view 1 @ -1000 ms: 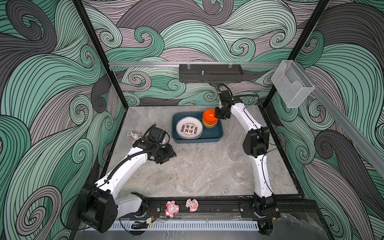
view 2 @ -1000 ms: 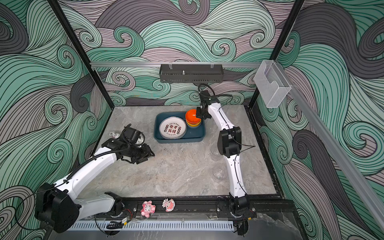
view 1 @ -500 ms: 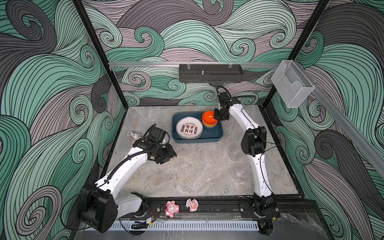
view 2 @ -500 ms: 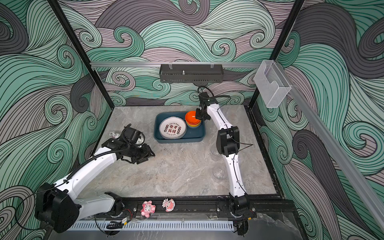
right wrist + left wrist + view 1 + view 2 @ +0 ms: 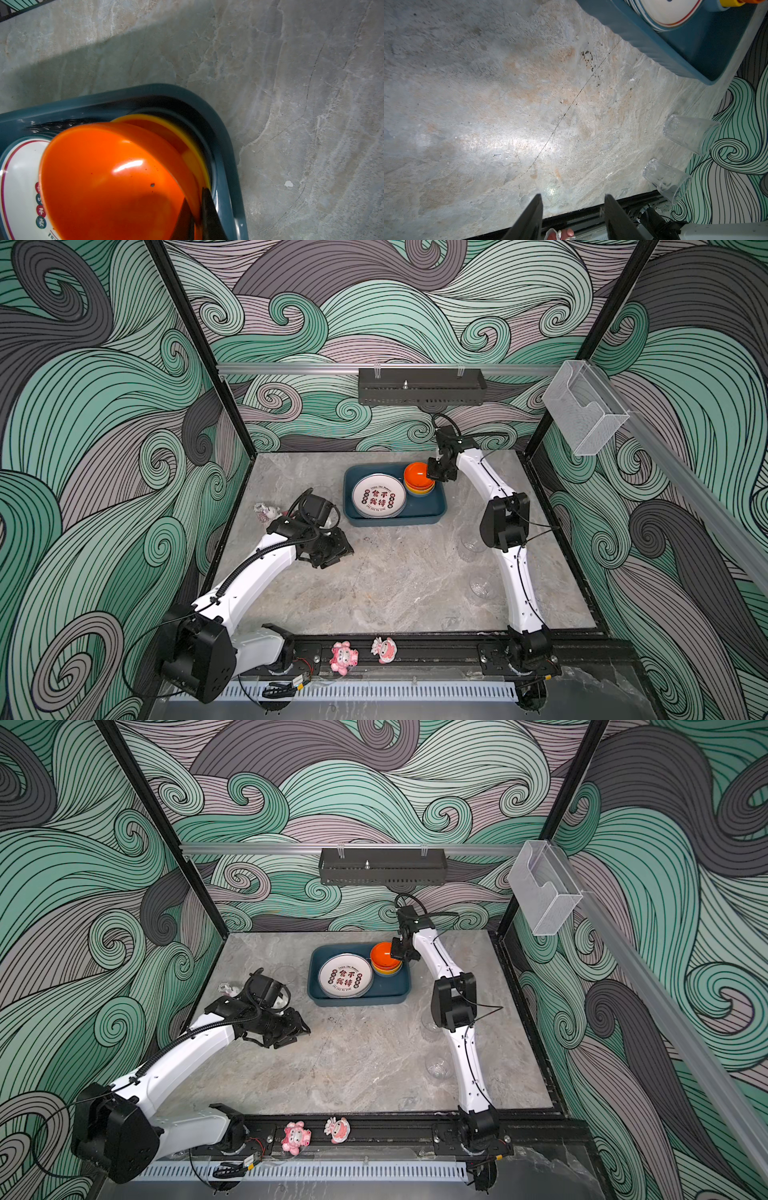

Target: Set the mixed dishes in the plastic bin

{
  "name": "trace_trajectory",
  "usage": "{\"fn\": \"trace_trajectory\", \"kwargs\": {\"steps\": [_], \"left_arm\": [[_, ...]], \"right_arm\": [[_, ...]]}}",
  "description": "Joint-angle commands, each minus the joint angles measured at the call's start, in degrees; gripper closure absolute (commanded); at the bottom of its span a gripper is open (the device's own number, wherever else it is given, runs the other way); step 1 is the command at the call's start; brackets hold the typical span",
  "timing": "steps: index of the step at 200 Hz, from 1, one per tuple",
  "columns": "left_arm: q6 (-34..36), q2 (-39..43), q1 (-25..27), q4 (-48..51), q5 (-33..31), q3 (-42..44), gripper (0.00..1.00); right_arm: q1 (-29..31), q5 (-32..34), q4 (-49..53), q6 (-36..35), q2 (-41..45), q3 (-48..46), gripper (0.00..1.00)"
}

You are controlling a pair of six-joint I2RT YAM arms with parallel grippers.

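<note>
Right wrist view alone shows right tool (image 5: 194, 199) pinching orange bowl (image 5: 104, 176) rim; left tool (image 5: 573, 196) parted, empty.

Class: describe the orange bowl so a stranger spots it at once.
Find the teal bin at the table's back. Beside its white plate sits a bowl stack. The orange bowl is topmost, tilted over a yellow one, pinched by the right gripper.
</note>
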State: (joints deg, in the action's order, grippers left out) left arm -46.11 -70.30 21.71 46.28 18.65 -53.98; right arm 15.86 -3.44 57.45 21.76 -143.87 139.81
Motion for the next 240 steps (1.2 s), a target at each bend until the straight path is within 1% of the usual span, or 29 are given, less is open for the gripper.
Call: {"fn": "trace_trajectory", "kwargs": {"steps": [1,26,41,66,123,156,189,217,240], "left_arm": [[-0.1,-0.1,-0.5,0.5,0.3,0.3,0.49],[-0.2,-0.1,-0.5,0.6,0.3,0.5,0.49],[-0.3,0.1,-0.5,0.5,0.3,0.6,0.49],[-0.3,0.3,-0.6,0.5,0.4,0.5,0.49],[0.7,1.2,-1.1,1.5,-1.0,-1.3,0.49],[1.1,1.9,-1.8,2.2,-2.2,-2.6,0.49],[1.1,2.7,-2.3,2.9,-5.2,-4.4,0.48],[1.6,3.4,-2.9,2.8,-9.2,-5.9,0.48],[2.4,3.9,-3.8,2.0,-10.8,-7.0,0.48]], "right_arm": [[-0.2,0.5,-0.1,0.7,-0.3,1.4,0.9],[-0.2,0.6,0.0,0.8,-0.2,1.1,0.86],[-0.2,1.0,0.0,0.9,0.1,0.7,0.8],[-0.2,1.5,0.0,0.6,1.6,-0.5,0.77],[-0.2,4.9,0.1,-1.6,9.6,-6.5,0.67],[-0.2,4.5,0.1,-1.8,14.3,-10.3,0.66],[0.0,2.2,-0.8,-1.8,20.1,-16.7,0.66],[0.4,-0.6,-4.8,-1.4,27.0,-26.2,0.66],[0.8,-3.6,-9.0,-1.0,33.0,-35.0,0.64]]}}
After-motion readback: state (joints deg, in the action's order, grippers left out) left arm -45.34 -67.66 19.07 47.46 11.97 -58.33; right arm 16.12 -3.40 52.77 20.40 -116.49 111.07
